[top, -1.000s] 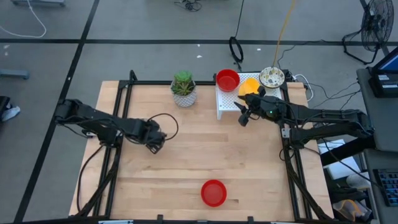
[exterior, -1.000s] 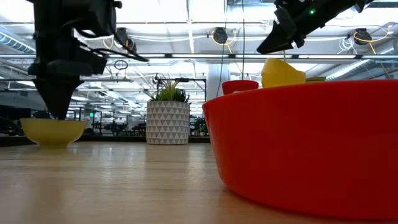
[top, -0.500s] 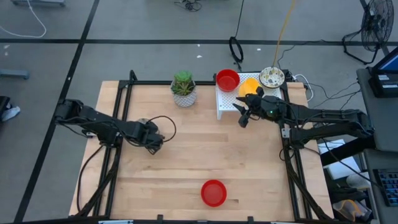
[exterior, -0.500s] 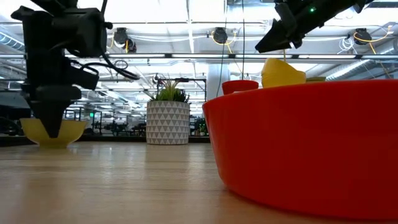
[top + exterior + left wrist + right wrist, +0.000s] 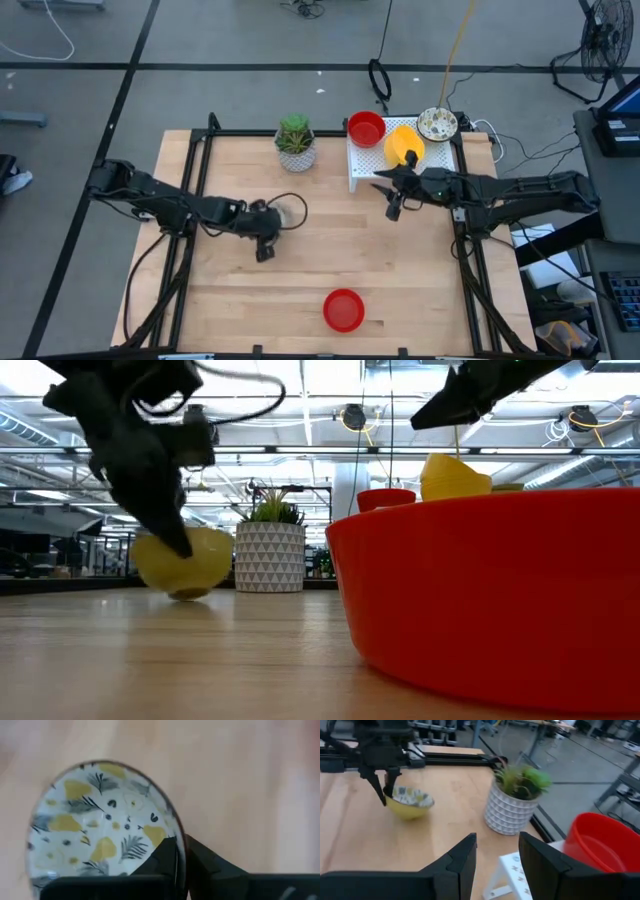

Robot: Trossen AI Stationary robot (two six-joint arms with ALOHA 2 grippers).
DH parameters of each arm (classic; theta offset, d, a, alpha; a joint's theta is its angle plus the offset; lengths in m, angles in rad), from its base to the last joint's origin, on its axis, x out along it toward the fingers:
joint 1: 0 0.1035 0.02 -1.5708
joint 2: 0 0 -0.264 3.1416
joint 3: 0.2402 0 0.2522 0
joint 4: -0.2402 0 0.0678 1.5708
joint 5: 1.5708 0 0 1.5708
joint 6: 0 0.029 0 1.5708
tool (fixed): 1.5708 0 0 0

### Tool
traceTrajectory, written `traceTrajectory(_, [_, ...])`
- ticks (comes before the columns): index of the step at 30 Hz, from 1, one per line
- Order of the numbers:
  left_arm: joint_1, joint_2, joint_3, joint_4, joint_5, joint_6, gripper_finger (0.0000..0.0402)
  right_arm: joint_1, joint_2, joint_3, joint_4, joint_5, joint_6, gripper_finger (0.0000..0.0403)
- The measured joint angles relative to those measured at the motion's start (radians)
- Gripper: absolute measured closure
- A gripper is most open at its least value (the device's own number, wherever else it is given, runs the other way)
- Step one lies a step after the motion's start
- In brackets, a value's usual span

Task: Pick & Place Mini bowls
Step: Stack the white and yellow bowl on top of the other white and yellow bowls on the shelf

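My left gripper (image 5: 268, 228) is shut on a mini bowl (image 5: 290, 211), yellow outside with a cream leaf-speckled inside (image 5: 100, 820), at the table's middle left. In the low view this bowl (image 5: 183, 561) is tipped. My right gripper (image 5: 392, 205) hangs open and empty above the table, just near of the white rack (image 5: 370, 165). On the rack sit a red bowl (image 5: 366, 128), a yellow bowl (image 5: 402, 143) and a speckled bowl (image 5: 437, 124). Another red bowl (image 5: 344, 310) rests on its base by the near edge. My left gripper pinches the bowl's rim (image 5: 177, 832), one finger (image 5: 160, 862) inside the bowl and the other (image 5: 215, 870) outside its wall. The fingers come from above, slanting down at the bowl's left-near side. The bowl is tilted; whether its underside (image 5: 187, 594) touches the table I cannot tell.
A small potted plant (image 5: 295, 143) stands near the far edge, left of the rack. The near red bowl (image 5: 490, 600) fills the low view's right. Bare wood lies between the two grippers and across the table's middle (image 5: 340, 240).
My left gripper has moved toward the table's right and a little nearer, carrying the speckled bowl along; the bowl, level before, is now tipped. My right gripper has drawn back from the rack toward the near edge, uncovering the yellow bowl there.
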Motion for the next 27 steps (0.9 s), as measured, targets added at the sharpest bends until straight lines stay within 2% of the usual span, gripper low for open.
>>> traceTrajectory(4, [0.002, 0.000, 0.003, 0.270, 0.092, 0.129, 0.0371, 0.063, 0.008, 0.001, 0.006, 0.000, -0.012, 0.0268])
traceTrajectory(7, [0.001, 0.008, 0.003, 0.385, 0.125, 0.179, 0.0385, 0.116, 0.035, 0.002, 0.005, -0.001, -0.014, 0.0268])
traceTrajectory(10, [0.001, 0.014, 0.002, 0.419, 0.121, 0.208, 0.0390, 0.167, 0.085, 0.002, 0.044, -0.001, -0.020, 0.0268])
traceTrajectory(18, [0.003, 0.120, 0.011, 0.498, 0.117, 0.246, 0.0369, 0.261, 0.251, 0.001, 0.240, 0.001, -0.142, 0.0268])
traceTrajectory(23, [0.029, 0.223, 0.083, 0.487, 0.112, 0.290, 0.0388, 0.266, 0.308, 0.001, 0.313, 0.005, -0.197, 0.0268])
traceTrajectory(27, [0.045, 0.306, 0.167, 0.445, 0.114, 0.347, 0.0384, 0.266, 0.333, 0.001, 0.310, 0.004, -0.173, 0.0268])
